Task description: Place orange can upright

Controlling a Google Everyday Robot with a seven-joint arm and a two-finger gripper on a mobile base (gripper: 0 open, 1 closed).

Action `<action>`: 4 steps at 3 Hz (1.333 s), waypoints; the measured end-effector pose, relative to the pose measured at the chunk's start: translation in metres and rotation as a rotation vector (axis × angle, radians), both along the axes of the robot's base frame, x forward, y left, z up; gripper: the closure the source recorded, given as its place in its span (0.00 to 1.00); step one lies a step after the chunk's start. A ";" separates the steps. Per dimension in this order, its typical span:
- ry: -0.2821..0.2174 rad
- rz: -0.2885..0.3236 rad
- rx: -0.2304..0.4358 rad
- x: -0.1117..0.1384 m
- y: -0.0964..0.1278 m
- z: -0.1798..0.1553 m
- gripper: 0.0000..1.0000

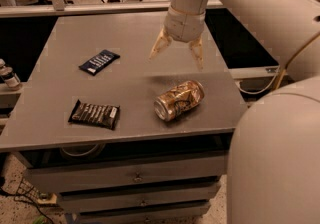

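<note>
The robot's big pale arm (260, 10) is reaching in from the upper right of the frame, and its round body (280, 163) is filling the lower right corner; a wide grey table (130, 33) is taking up the middle of the frame, with drawers (135, 177) sitting under its front edge at the bottom; the gripper (176, 61) is hanging in the air at the top middle, pointing down, with its two fingers (159, 48) spread wide apart and holding nothing; the orange can (179, 100) is lying on its side on the table, just below the gripper and right of the middle, not touching the fingers, with one silver end facing the lower left; a dark snack packet (94, 114) is lying flat near the table's front left edge; a smaller dark blue packet (99, 62) is lying flat further back on the left, well apart from the can.
</note>
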State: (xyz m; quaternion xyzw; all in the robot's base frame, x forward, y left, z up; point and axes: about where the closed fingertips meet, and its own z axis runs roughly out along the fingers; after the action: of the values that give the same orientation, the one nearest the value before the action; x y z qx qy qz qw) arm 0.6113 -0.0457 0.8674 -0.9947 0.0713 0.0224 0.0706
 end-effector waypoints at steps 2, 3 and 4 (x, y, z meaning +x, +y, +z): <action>-0.091 -0.099 -0.040 0.028 0.008 0.030 0.00; -0.068 -0.259 -0.092 0.023 -0.023 0.026 0.00; -0.030 -0.395 -0.128 0.011 -0.059 0.018 0.00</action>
State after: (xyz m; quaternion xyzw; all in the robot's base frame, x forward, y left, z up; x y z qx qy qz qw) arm 0.6220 -0.1051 0.8853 -0.9641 0.2652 -0.0111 0.0115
